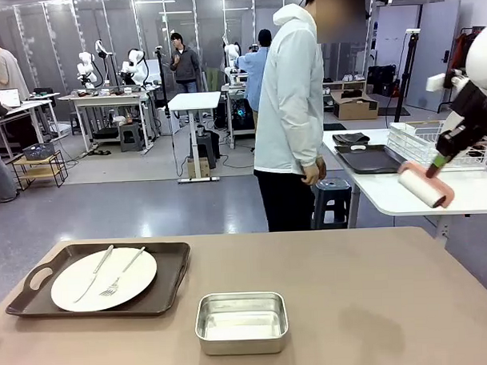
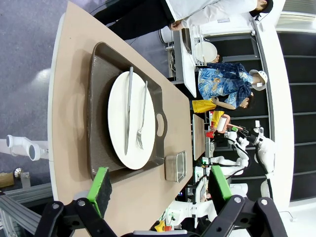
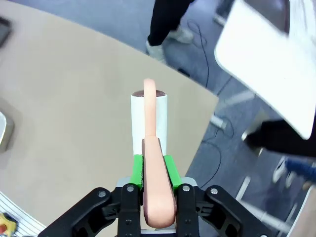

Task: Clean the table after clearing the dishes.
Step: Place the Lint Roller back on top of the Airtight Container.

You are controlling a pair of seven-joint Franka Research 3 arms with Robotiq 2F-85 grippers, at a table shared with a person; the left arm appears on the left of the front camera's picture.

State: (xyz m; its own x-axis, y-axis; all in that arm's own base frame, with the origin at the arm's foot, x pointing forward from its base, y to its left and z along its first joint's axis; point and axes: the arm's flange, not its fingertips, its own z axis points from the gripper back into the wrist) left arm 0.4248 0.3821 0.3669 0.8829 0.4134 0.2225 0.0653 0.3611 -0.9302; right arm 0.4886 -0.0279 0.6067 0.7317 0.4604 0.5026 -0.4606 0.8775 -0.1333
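On the left of the taupe-brown table point(image 1: 351, 299) lies a dark brown tray point(image 1: 171, 285) carrying a white plate point(image 1: 103, 278) with a knife and a fork on it. My left gripper point(image 2: 161, 185) hangs open over the table, looking down on the same tray point(image 2: 96, 98) and plate point(image 2: 118, 118). High at the right, past the table's far right corner, my right gripper point(image 1: 443, 155) is shut on the handle of a pink roller point(image 1: 425, 186). In the right wrist view its fingers point(image 3: 170, 173) clamp the pink handle, and the white roll point(image 3: 149, 118) points ahead above the table.
A small steel pan point(image 1: 241, 321) sits at the table's front middle. A person in a white jacket point(image 1: 292, 93) stands at the far side, turned toward a white table point(image 1: 404, 194) with a wire rack point(image 1: 430, 144) and another dark tray point(image 1: 371, 159).
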